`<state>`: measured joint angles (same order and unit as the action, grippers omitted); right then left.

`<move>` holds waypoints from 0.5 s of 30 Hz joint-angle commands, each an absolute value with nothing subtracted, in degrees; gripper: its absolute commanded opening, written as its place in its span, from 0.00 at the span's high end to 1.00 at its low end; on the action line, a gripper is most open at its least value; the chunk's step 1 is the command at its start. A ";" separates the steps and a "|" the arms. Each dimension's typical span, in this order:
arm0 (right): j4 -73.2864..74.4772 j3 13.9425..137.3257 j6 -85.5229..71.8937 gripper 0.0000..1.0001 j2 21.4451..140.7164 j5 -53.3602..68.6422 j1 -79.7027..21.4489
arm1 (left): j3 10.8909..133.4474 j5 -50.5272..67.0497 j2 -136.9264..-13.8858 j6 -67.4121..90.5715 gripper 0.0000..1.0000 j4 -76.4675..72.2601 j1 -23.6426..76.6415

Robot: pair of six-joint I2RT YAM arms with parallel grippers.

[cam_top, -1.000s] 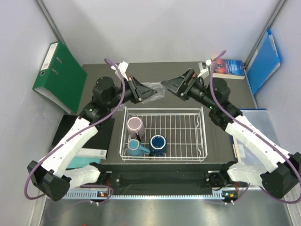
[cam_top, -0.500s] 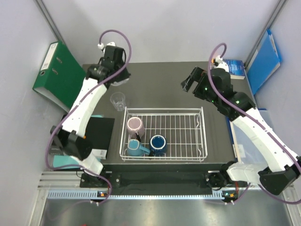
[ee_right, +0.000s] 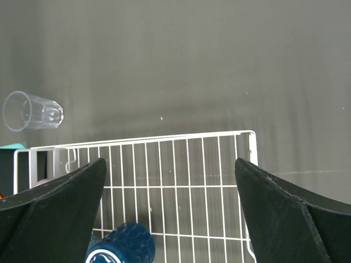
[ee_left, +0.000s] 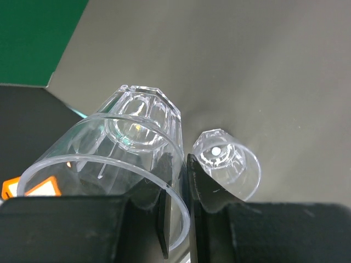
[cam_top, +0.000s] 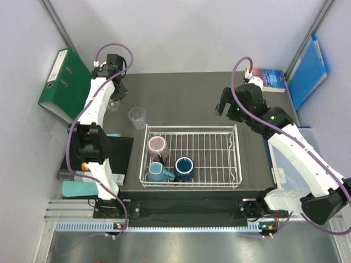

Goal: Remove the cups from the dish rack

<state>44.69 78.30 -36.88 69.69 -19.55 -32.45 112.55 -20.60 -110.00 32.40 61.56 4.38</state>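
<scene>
Clear tumbler [ee_left: 109, 159] in left hand [ee_left: 176, 178].

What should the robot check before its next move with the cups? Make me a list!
1. Left gripper pinches the wall of the clear tumbler: ok.
2. Held tumbler is apart from the second tumbler standing on the table: ok, in the top view.
3. Held tumbler rests on the table, ready for release: not ok; it is held above the table.
4. Right gripper is open and empty, over the far rim of the dish rack: ok.
5. Rack is emptied: not ok. The pink mug, teal mug and navy mug are inside.
</scene>
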 commanded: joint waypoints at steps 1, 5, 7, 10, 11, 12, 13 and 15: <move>44.30 78.05 -34.45 0.01 69.87 -20.30 -31.90 | 116.54 -19.08 -114.16 30.76 1.00 61.70 4.31; 43.60 77.78 -33.49 0.00 70.92 -19.78 -31.90 | 116.81 -18.98 -117.50 31.20 1.00 61.96 4.31; 43.16 77.70 -33.14 0.00 71.36 -19.25 -31.73 | 116.63 -19.51 -119.00 31.38 1.00 62.22 4.22; 42.28 77.34 -32.70 0.00 72.07 -18.20 -31.38 | 115.58 -19.69 -120.58 31.90 1.00 62.05 4.22; 42.10 77.17 -32.61 0.00 72.59 -17.93 -31.20 | 115.05 -19.25 -120.76 31.90 1.00 61.70 4.31; 41.84 77.08 -32.52 0.00 72.68 -17.58 -31.20 | 113.66 -18.99 -120.76 31.99 1.00 60.66 4.31; 41.75 77.08 -32.35 0.00 72.95 -17.14 -30.94 | 112.77 -18.55 -120.85 32.17 1.00 59.95 4.22; 41.57 77.17 -32.08 0.00 73.56 -16.61 -30.59 | 109.97 -16.79 -120.59 32.43 1.00 57.76 4.13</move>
<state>44.05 77.23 -33.50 72.66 -18.13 -31.94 112.92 -18.28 -121.69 31.79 61.19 4.40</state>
